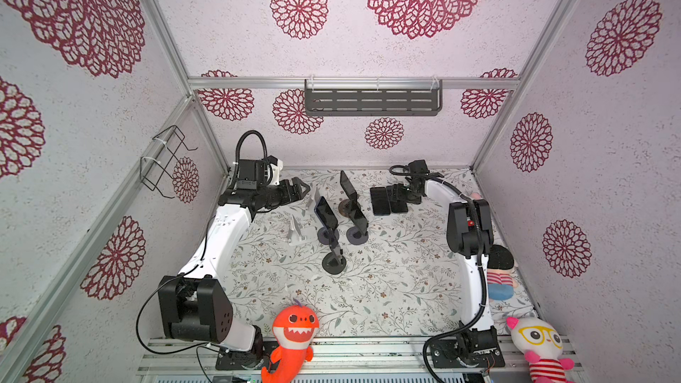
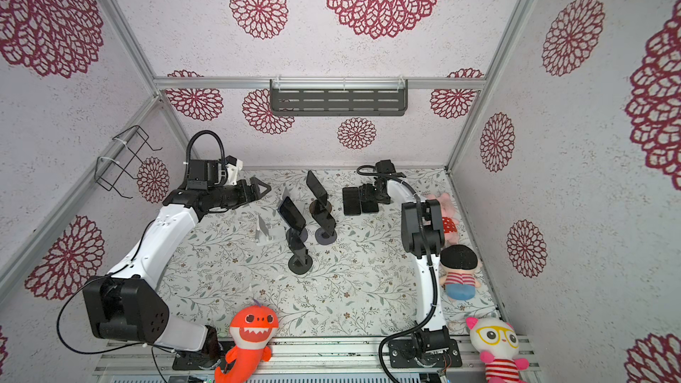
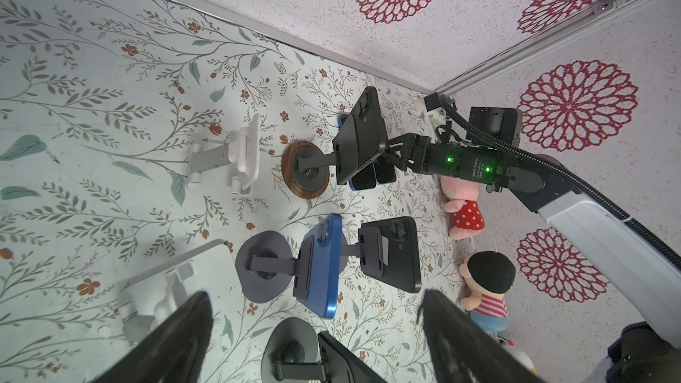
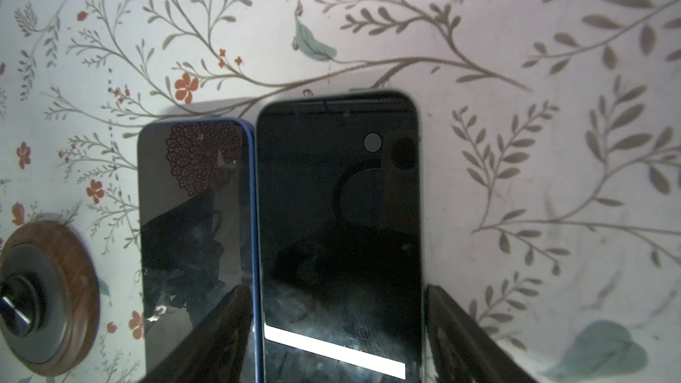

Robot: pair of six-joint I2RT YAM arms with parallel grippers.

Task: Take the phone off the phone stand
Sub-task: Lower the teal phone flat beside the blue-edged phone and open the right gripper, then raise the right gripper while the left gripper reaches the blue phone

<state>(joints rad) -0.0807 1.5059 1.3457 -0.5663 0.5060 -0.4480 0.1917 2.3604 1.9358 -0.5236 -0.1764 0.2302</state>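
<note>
At the left of both top views, the left gripper (image 1: 307,188) hangs over the back of the floral table mat (image 1: 387,289). Its jaws are spread wide with nothing between them, and a strip of mat separates its tips from the stands. In the left wrist view its fingers (image 3: 173,340) sit well apart at the bottom of the frame.

Next to the right is a white stand (image 1: 297,233). After it comes a tight cluster just left of centre. There a blue phone (image 1: 326,213) tilts on a grey-based stand (image 1: 321,236), and a black phone (image 1: 348,183) sits on a wooden-based stand (image 1: 343,211) behind it. A second black phone (image 1: 359,215) stands just beside them, and the phones' edges overlap in these views. Below the cluster, a broad run of mat reaches down to the shark plush (image 1: 294,329) at lower centre.

Right of centre, off any stand, a blue-cased phone (image 1: 380,201) and the flat black phone (image 1: 400,208) lie side by side on the mat. Their long edges are touching or nearly so. The right gripper (image 1: 396,195) is down over the flat black phone. In the right wrist view one finger (image 4: 464,344) runs along each long edge near a short end, the other finger overlapping the blue case. The view is dark there, so it is unclear whether the pads press the edges or only flank them. Open mat lies beyond the phone's far short edge.

Plush toys (image 1: 499,270) line the right side of the mat, close beside the right arm.
</note>
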